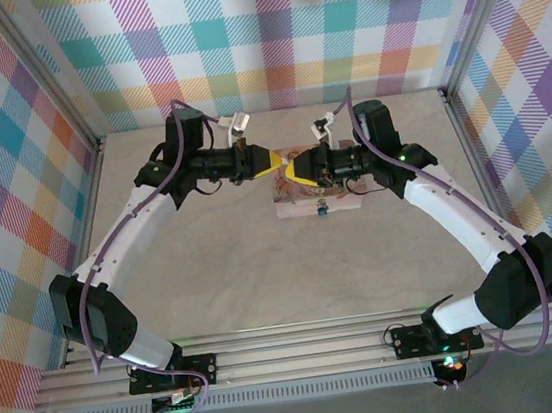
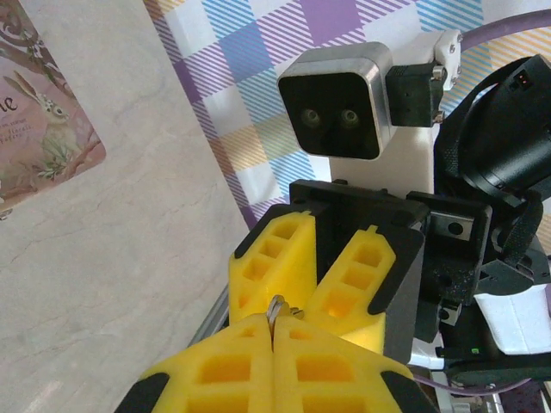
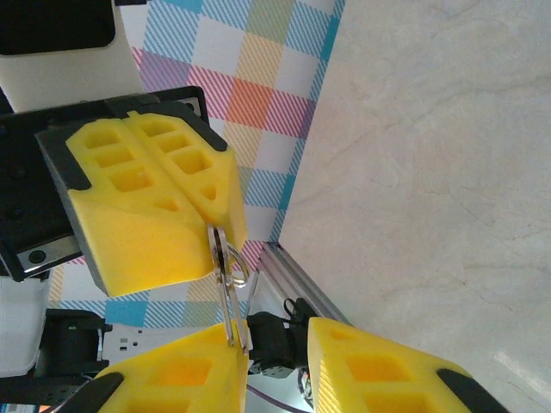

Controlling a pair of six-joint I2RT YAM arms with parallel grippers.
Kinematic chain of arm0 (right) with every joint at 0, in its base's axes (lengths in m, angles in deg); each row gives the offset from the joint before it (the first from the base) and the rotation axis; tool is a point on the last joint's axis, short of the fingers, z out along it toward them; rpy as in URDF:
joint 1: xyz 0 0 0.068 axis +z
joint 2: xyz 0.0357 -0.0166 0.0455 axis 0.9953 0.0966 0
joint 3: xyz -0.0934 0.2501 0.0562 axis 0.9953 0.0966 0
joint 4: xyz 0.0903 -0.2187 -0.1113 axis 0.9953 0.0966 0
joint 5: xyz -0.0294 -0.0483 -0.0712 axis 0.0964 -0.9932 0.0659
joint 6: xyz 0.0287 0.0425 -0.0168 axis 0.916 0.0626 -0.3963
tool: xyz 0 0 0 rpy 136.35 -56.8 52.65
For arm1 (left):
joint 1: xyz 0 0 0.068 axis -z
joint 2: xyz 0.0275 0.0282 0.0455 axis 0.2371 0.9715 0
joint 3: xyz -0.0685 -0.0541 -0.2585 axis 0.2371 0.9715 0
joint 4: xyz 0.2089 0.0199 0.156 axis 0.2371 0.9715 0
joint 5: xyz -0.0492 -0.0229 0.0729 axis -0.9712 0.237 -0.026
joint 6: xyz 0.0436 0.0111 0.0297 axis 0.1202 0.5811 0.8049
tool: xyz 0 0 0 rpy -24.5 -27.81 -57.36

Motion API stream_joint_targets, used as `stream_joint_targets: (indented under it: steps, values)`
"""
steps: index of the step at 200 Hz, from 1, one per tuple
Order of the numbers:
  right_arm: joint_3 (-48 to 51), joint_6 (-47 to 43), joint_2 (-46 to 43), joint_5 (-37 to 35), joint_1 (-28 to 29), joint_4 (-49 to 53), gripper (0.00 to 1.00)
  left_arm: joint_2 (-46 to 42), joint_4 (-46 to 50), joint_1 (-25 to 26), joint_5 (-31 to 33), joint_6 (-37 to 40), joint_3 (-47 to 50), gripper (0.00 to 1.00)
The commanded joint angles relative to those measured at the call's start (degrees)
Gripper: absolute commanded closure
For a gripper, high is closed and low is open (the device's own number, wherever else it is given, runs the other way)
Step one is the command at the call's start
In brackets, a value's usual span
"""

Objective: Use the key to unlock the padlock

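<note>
Two arms are counted, and two grippers: the left gripper (image 1: 272, 160) and the right gripper (image 1: 292, 172). One box (image 1: 291, 204), one padlock (image 1: 322, 212) and one key (image 3: 225, 297) are seen.

Silvery key (image 3: 225, 284), blue padlock (image 1: 322, 211), plaid walls (image 1: 264, 27)

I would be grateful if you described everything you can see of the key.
The key is a thin, silvery metal sliver with a small ring near one end. The shut left gripper pinches that end, holding the key in the air, off the table. Its free end points into the open right gripper and lies along the inner edge of one yellow finger. Whether it touches that finger cannot be told.
</note>
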Motion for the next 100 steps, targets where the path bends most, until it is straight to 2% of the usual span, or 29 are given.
stream_joint_targets:
  steps: [1, 88, 100]
  values:
    - [0.1, 1.9, -0.8, -0.5, 0.0, -4.4, 0.75, -0.6, 2.1, -0.5, -3.3, 2.5, 0.3, 1.00]
    - [0.6, 5.6, -0.4, -2.8, 0.0, -8.3, 0.75, -0.3, 5.6, -0.6, -4.8, 5.9, 1.0, 1.00]
    - [0.6, 5.6, -0.2, -3.2, 0.0, -8.2, 0.78, -0.5, 5.4, -0.5, -4.9, 6.0, 1.3, 1.00]
